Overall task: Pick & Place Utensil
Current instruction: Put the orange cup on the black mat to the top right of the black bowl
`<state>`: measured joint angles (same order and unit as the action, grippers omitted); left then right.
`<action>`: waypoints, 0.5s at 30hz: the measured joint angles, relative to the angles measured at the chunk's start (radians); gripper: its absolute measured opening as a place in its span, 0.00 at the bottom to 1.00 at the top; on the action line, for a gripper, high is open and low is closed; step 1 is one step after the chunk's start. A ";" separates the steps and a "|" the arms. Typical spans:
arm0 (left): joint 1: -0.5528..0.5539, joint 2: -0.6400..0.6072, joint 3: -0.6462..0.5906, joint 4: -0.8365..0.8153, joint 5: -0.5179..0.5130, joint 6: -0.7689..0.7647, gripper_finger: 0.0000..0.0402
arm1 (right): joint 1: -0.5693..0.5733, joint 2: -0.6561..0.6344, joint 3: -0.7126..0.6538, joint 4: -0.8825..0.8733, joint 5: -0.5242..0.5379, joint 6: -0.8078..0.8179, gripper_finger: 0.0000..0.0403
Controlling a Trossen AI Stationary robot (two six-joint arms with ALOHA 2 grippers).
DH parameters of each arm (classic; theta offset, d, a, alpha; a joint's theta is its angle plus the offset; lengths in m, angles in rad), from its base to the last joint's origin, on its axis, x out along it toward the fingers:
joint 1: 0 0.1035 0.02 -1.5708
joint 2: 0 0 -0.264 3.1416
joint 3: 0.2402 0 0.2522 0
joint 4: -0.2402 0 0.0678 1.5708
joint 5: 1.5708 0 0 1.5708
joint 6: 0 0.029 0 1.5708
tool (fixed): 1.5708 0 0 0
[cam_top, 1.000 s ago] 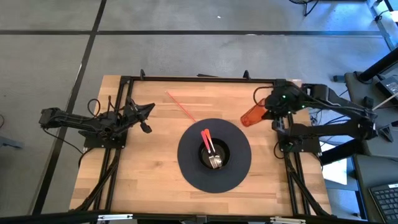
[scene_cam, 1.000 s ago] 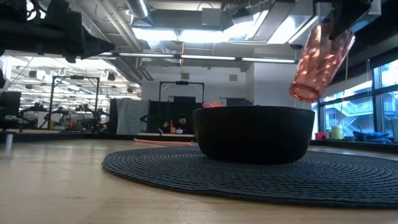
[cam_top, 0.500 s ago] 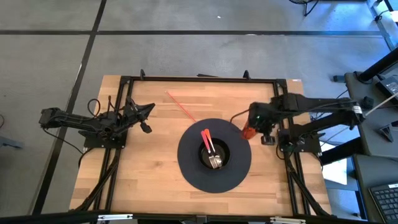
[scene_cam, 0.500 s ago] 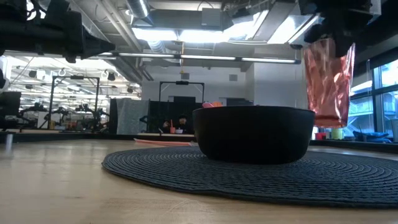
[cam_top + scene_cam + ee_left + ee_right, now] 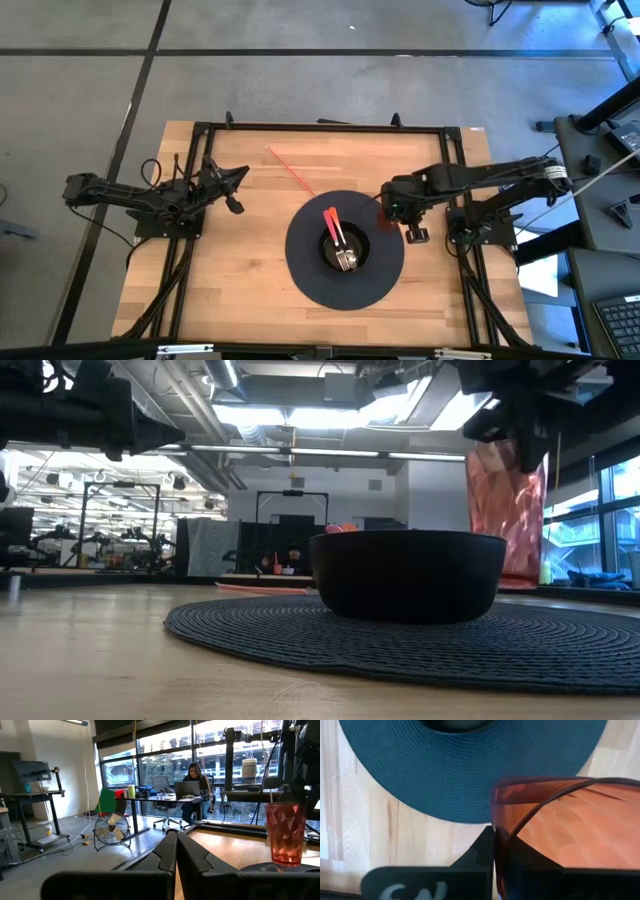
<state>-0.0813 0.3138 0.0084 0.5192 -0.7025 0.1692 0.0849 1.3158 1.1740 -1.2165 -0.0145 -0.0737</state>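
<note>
Already the red-handled utensil (image 5: pixel 336 236) lies in the dark bowl (image 5: pixel 344 249) at the middle of the round woven mat (image 5: pixel 303 270), so that part looks done. What remains seems to be the pink tumbler (image 5: pixel 285 833): the right gripper (image 5: pixel 392 207) clasps its rim, holding it upright at the mat's right edge, seemingly almost set down. Over the tabletop's (image 5: pixel 240 290) left side, the left gripper (image 5: pixel 234 186) waits, fingers pressed together.

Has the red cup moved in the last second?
Yes. In the high view the red cup, held by the right end effector, has come from the table's right rear toward the round mat, and from tilted to upright.
</note>
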 joint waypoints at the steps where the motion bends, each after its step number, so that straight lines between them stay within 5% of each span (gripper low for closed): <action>1: 0.000 0.000 0.000 0.000 0.000 0.000 0.02 | 0.000 0.006 0.000 0.007 -0.002 -0.009 0.03; 15: 0.000 0.000 0.000 0.000 0.000 0.000 0.02 | 0.005 0.027 0.000 0.034 -0.004 -0.012 0.03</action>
<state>-0.0813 0.3138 0.0082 0.5192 -0.7025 0.1692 0.0898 1.3432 1.1741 -1.1821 -0.0189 -0.0855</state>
